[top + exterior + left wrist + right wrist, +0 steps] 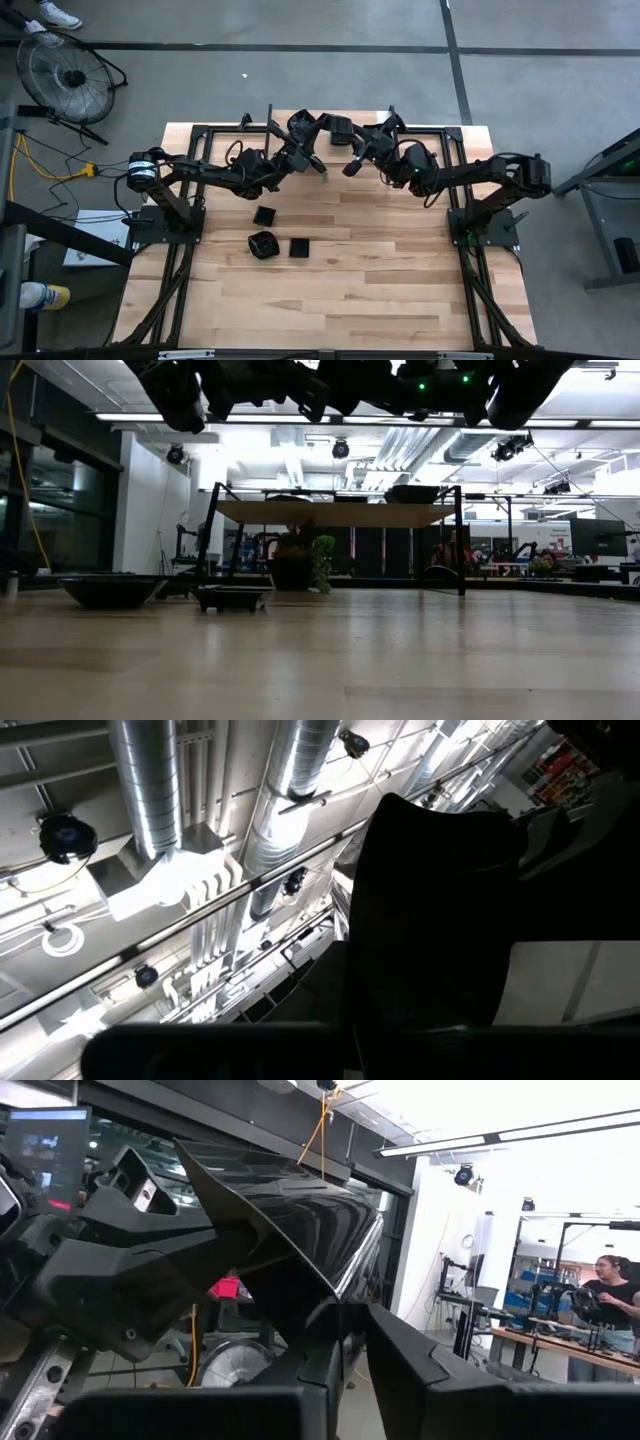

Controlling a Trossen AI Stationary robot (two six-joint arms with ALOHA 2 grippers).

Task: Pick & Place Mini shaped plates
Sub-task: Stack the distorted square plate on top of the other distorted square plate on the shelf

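One glossy black mini plate (340, 127) with angular corners is up in the air over the table's far edge, between both raised arms. My left gripper (322, 126) reaches it from the table's left and my right gripper (353, 142) from the right; the left is shut on it and the right is still closing. It fills the left wrist view as a dark slab (430, 910) and shows as a shiny pointed plate (290, 1200) in the right wrist view. Three more mini plates (264, 215) (264, 245) (298, 247) rest flat on the table's left half; two plates (110, 590) (232, 597) show in the low view. My left gripper holds the plate by its lower edge (400, 1020), and the plate stands up on edge from it, lifted clear. The fingers themselves are hidden by the plate and the gripper's body. My right gripper is closing on the plate's opposite rim (325, 1315) with its two fingers (415, 1370). The plate stands tilted in front of them, clear of the table.
Bare wood lies on the table's near and right parts (400, 280). The black frame rails (465, 250) run along both sides. A fan (65, 75) stands on the floor beyond the far left corner. A person (605, 1295) is in the room behind.
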